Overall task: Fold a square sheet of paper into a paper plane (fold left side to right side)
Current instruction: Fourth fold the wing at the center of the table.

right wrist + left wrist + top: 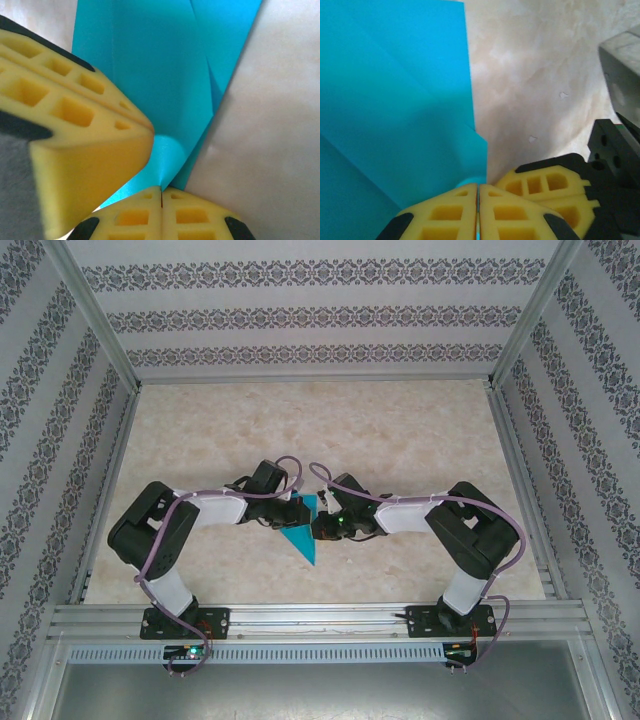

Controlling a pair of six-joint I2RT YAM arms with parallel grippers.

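Views: the top camera gives the whole paper plane (303, 532) and both arms; the wrist cameras add its creased layers and the pinch at each seam.
Arms: both folded inward, elbows out toward the worktop's (400, 430) side edges, wrists meeting mid-width, nearer the near edge.
Left gripper (478, 189): pads together, paper edge nipped between them.
Right gripper (161, 191): pads together, curled paper running into the seam, just beside the left pair.
Plane: on the worktop between the grippers; long axis far-to-near, tip toward the near edge, slightly right.
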